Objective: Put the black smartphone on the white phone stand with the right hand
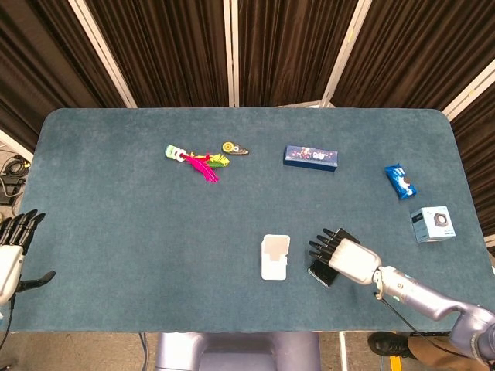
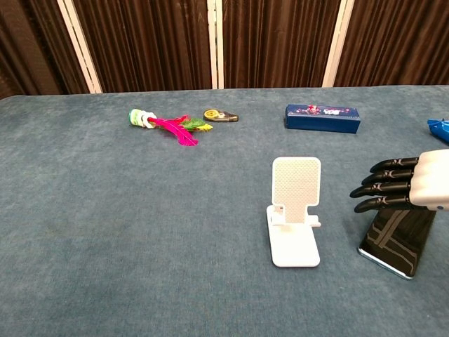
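Note:
The black smartphone [image 2: 394,239] lies flat on the blue table cloth, to the right of the white phone stand [image 2: 295,209]. My right hand [image 2: 410,186] hovers just over the phone's far end, fingers stretched out level and pointing left toward the stand, holding nothing. From the head view the right hand [image 1: 343,255] covers most of the smartphone [image 1: 318,272], beside the stand [image 1: 275,256]. The stand is upright with nothing on it. My left hand [image 1: 11,246] is off the table's left edge with its fingers spread and nothing in them.
Along the far side lie a pink and green feather toy [image 1: 198,161], a small yellow and black object [image 1: 234,148] and a dark blue box [image 1: 311,157]. A blue packet [image 1: 400,181] and a small blue-white box [image 1: 433,224] sit near the right edge.

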